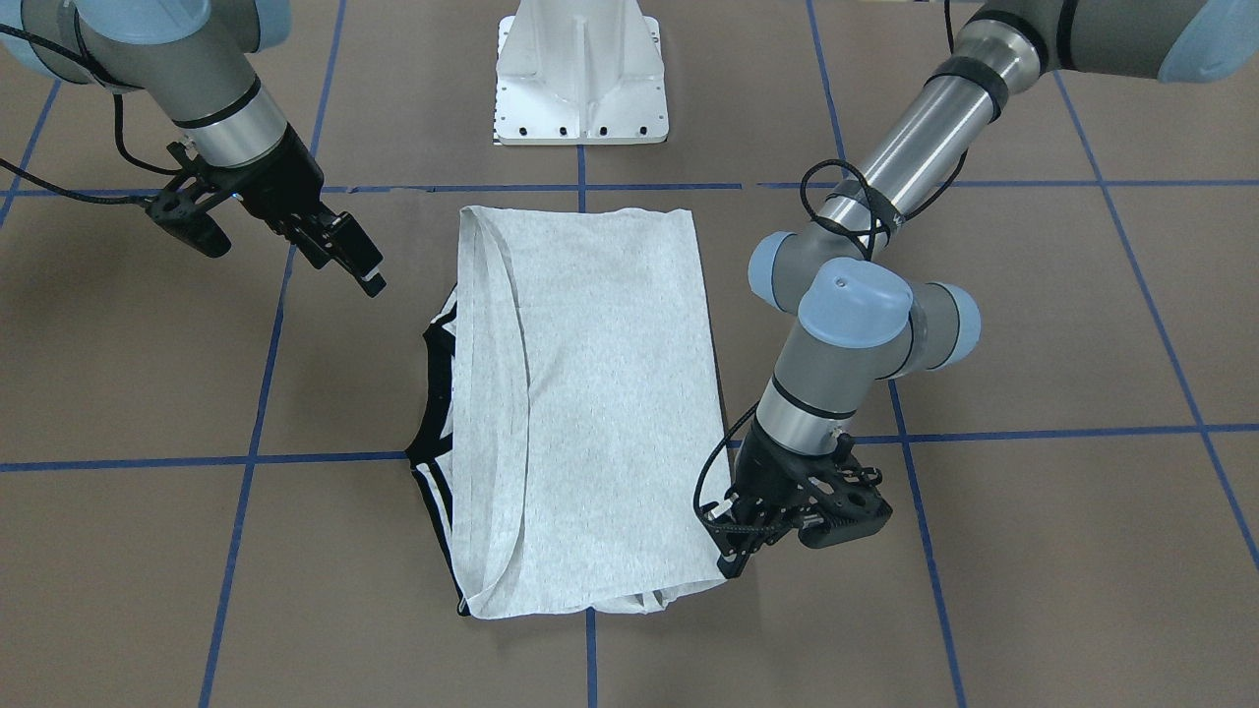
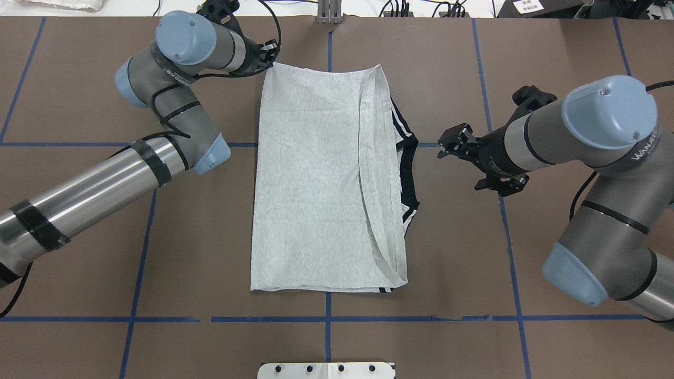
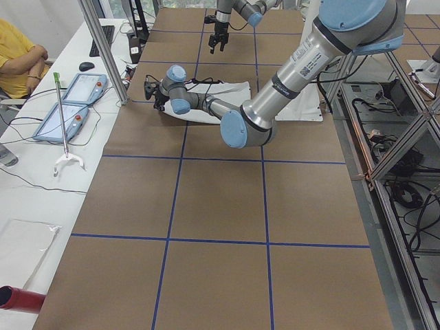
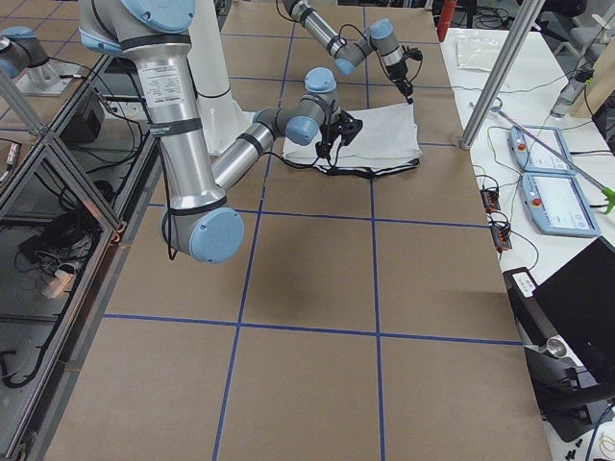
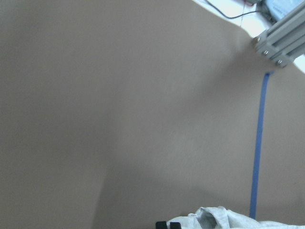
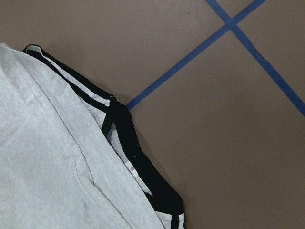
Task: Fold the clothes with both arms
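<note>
The light grey T-shirt lies folded into a tall rectangle at the middle of the table. Its black collar and striped shoulders stick out from under the edge on my right arm's side. My left gripper sits low at the shirt's far corner. In the left wrist view its fingertips are close together against bunched grey cloth. My right gripper hovers open beside the collar, a short way clear of the fabric, holding nothing.
The white pedestal base stands at the robot's edge of the table. Blue tape lines grid the brown surface. In the exterior left view a person in yellow sits by two pendants and a metal post.
</note>
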